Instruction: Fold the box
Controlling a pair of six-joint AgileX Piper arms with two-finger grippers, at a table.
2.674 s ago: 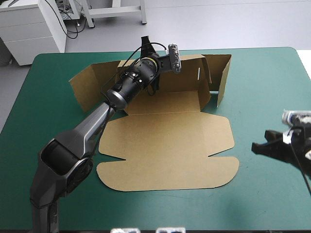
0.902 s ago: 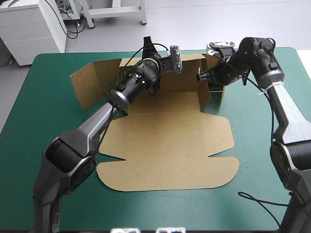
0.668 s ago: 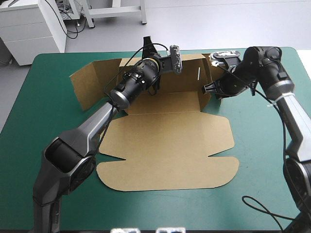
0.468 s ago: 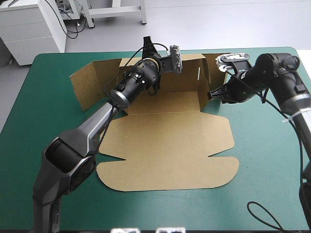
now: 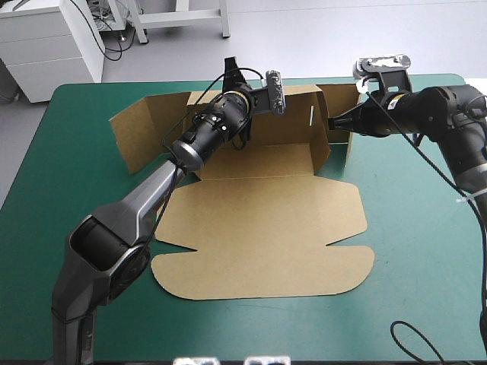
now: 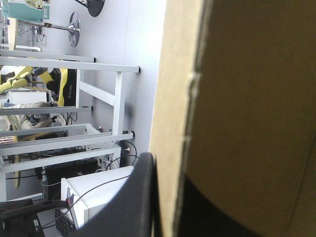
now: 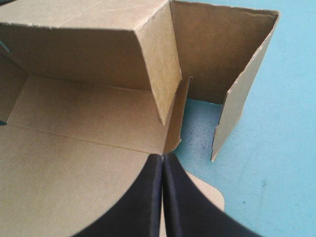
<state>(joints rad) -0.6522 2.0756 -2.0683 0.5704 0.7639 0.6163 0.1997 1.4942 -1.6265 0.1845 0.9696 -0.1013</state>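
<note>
Left end effector (image 6: pixel 167 170) clamps box (image 5: pixel 259 228) wall (creased brown board); right end effector (image 7: pixel 163 158) closed, empty.

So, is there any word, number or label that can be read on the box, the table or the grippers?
None can be read.
The box is plain brown board, no print in any view.
The teal-green table cover bears no mark.
The left gripper and the right gripper show no label.
</note>
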